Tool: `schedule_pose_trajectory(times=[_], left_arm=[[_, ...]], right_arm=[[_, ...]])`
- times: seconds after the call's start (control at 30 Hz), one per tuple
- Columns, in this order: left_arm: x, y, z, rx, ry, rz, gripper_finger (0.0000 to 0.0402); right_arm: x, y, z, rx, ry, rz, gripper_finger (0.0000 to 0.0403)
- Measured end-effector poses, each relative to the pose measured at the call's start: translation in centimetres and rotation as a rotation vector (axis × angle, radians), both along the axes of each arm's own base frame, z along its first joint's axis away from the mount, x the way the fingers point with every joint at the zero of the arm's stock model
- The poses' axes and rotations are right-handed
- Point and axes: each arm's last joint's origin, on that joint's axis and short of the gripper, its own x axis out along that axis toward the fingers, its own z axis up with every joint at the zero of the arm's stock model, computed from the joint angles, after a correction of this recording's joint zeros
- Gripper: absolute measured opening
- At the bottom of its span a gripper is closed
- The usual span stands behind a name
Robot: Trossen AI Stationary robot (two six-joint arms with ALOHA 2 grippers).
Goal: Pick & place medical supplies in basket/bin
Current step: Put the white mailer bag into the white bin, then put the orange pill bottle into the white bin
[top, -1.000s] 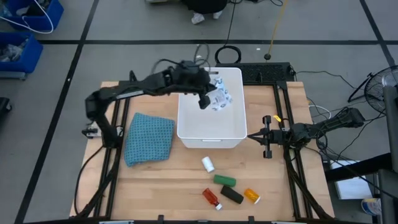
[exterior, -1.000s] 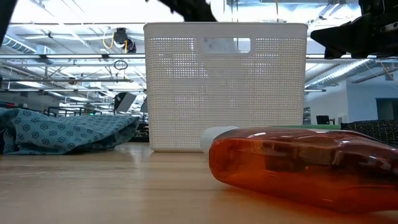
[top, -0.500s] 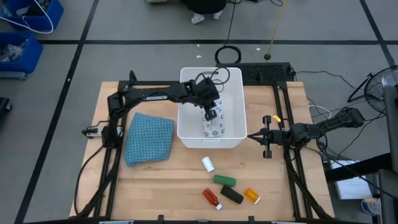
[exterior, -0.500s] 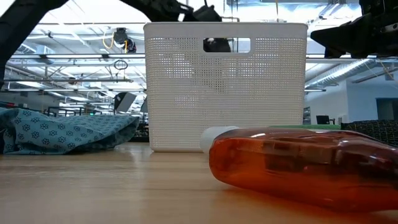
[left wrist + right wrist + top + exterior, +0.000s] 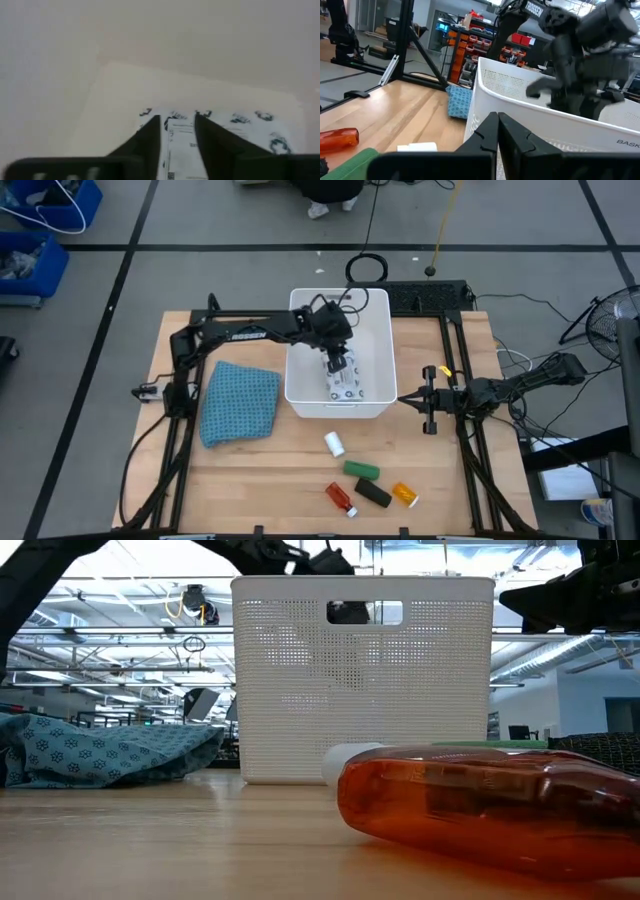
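Left gripper (image 5: 340, 370) jaws release packet (image 5: 345, 383) inside bin (image 5: 372, 305) (base hidden) — right gripper (image 5: 428, 400) clenched.

The wooden table (image 5: 260, 470) stood on a grey floor (image 5: 250, 215) crossed by dark lines. Blue crates (image 5: 45, 220) sat off in one corner and a fan (image 5: 608, 320) at the opposite edge. Beyond it, ceiling trusses (image 5: 110, 635) showed under bright light, and shelving with orange bins (image 5: 470, 42) lined the room.
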Motion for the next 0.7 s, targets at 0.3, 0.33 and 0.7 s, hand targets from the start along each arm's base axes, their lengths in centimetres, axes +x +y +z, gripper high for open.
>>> schedule_pose_trajectory(times=[0.3, 0.33, 0.7], left_arm=[[-7.2, -6.2, 12.2, 0.201, -0.145, -0.165, 0.0199], [-8.7, -7.4, 13.5, 0.202, -0.156, -0.188, 0.0183], [-23.9, -14.4, 18.6, 0.247, -0.223, -0.05, 0.0013]], right_arm=[[0.0, 0.0, 0.0, -0.023, 0.0, -0.003, 0.0], [0.0, 0.0, 0.0, -0.024, 0.0, -0.003, 0.0], [0.0, 0.0, 0.0, 0.031, 0.003, 0.002, 0.0]])
